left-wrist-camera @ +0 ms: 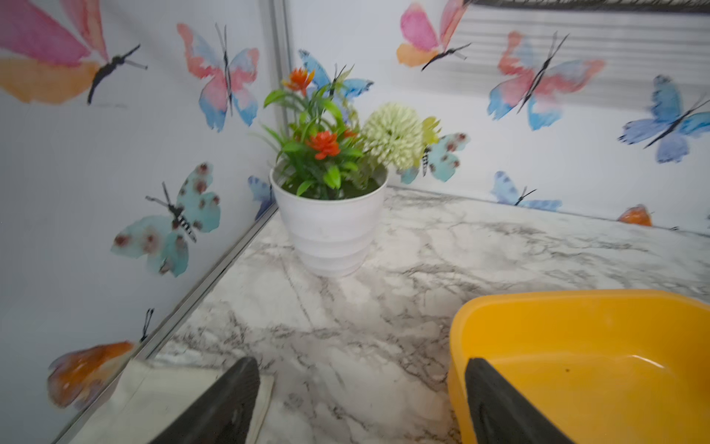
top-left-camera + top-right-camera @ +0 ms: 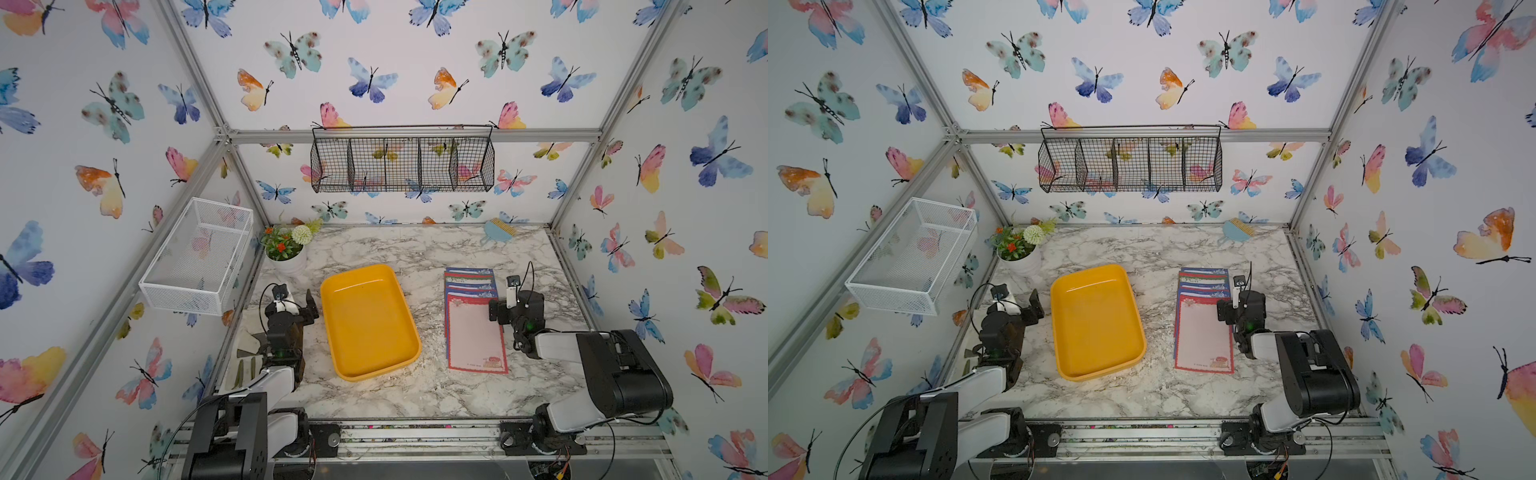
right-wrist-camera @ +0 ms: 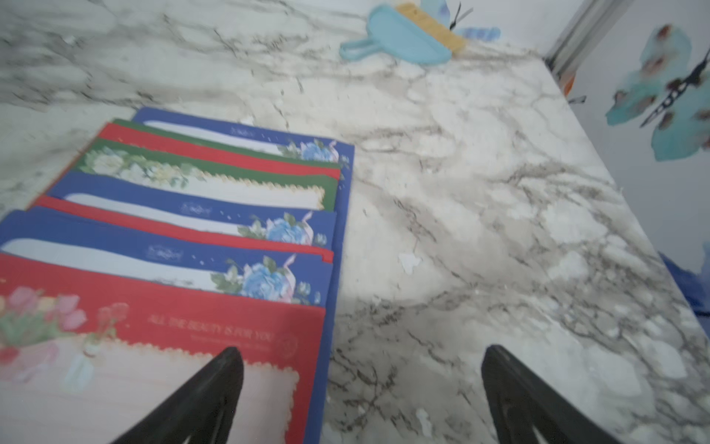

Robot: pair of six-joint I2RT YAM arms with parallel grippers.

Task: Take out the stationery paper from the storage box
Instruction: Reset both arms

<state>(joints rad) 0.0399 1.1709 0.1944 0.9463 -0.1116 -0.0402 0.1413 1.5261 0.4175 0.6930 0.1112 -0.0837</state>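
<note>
The storage box (image 2: 368, 322) (image 2: 1096, 322) is a shallow yellow tray in the middle of the marble table, with nothing in it. The stationery paper (image 2: 473, 320) (image 2: 1204, 328) lies to its right as a fanned stack of several sheets with blue, green and red borders, a red-bordered sheet on top. My left gripper (image 2: 299, 303) (image 1: 361, 369) is open beside the tray's left rim (image 1: 576, 307), holding nothing. My right gripper (image 2: 505, 305) (image 3: 363, 351) is open at the stack's right edge, one finger above the top sheet (image 3: 192, 230), the other above bare marble.
A white pot of flowers (image 2: 286, 249) (image 1: 330, 226) stands at the back left corner. A blue dustpan with a brush (image 2: 498, 230) (image 3: 403, 38) lies at the back right. A white mesh basket (image 2: 195, 257) hangs on the left wall, a black wire basket (image 2: 401, 160) on the back wall.
</note>
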